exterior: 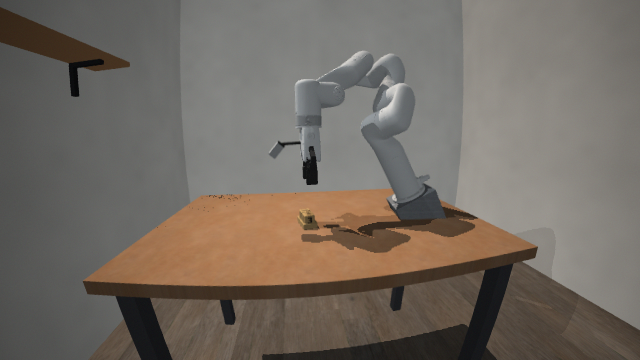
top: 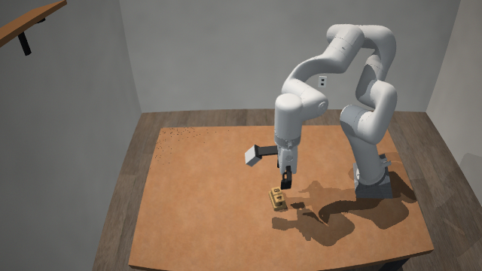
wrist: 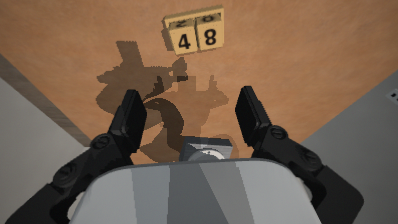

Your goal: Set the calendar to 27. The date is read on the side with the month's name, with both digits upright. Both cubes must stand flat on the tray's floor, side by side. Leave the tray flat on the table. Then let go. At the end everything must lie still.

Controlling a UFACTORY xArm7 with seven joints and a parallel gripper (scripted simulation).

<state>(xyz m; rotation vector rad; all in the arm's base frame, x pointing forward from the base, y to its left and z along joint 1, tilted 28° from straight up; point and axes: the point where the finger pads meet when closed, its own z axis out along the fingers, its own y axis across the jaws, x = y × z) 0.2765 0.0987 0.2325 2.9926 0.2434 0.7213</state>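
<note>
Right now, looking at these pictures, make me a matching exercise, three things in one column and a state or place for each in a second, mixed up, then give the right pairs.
Column one:
1. gripper
2. left cube
3. right cube

Column two:
A. top face shows 8
B. open, holding nothing, above the table
C. top face shows 4

Pairs: 1-B, 2-C, 3-A

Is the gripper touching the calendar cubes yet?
Apart. The exterior view shows the open gripper hanging well above the calendar cubes, with wall and table visible between them.
</note>
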